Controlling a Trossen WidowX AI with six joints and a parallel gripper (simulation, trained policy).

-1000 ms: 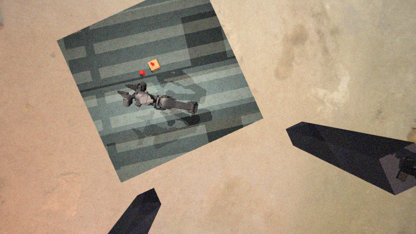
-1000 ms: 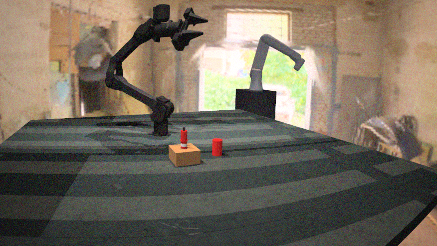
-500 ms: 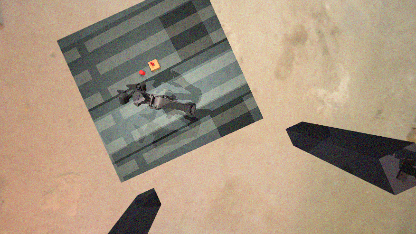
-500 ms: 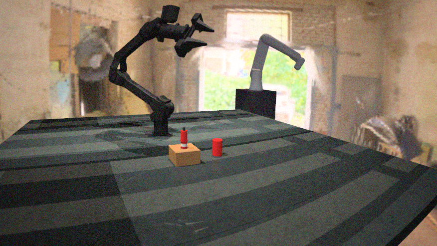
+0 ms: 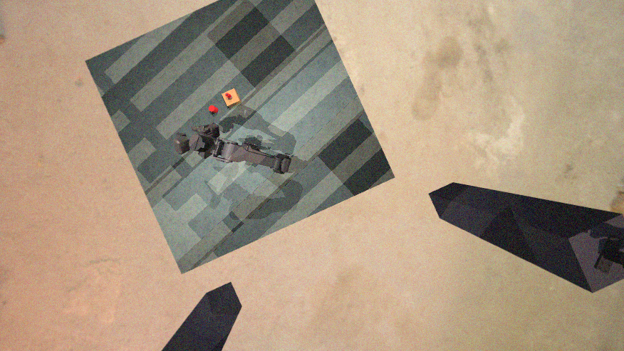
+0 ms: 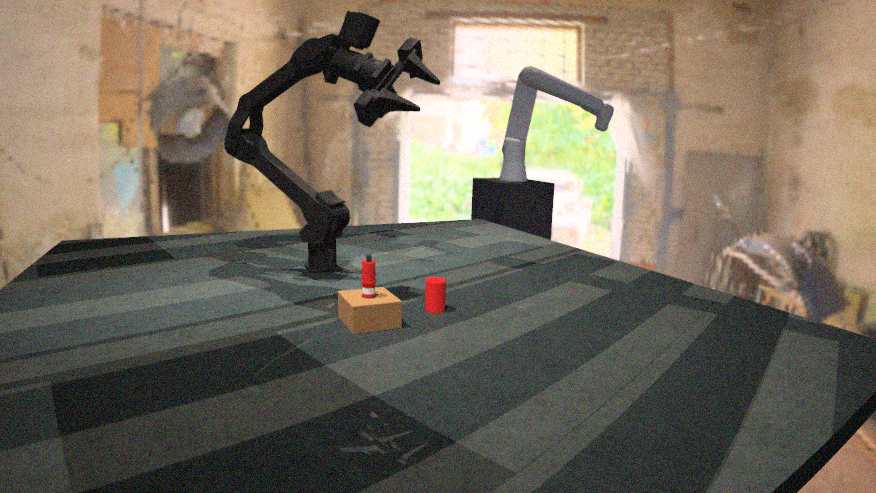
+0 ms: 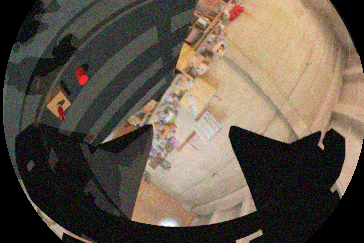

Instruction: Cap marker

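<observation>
- While the black arm [image 5: 253, 156] [image 6: 284, 171] arches over the worktop [image 5: 257, 112] [image 6: 452, 358] [image 7: 120, 34], its tool [image 5: 196, 133] [image 6: 429, 94] [image 7: 192, 131] hangs high in the air, upper middle of the exterior frame.
- The tool is released: its two fingers stand wide apart, nothing between them, in the lower half of the wrist view.
- Red and cylindrical, the cap [image 5: 213, 109] [image 6: 435, 295] [image 7: 82, 76] stands upright on the worktop, right of centre in the exterior view and just beside the holder block, not touching it.
- Near the middle of the exterior frame, the tan holder block [image 5: 233, 100] [image 6: 370, 316] [image 7: 56, 101] carries the marker [image 5: 228, 95] [image 6: 368, 277] [image 7: 61, 112], upright, red with a white band and a dark tip showing uncapped.
- Both appear at the left of the wrist view.
- Behind the worktop, upper right of the exterior frame, a grey arm [image 6: 521, 114] stands on a black pedestal [image 6: 479, 203].
</observation>
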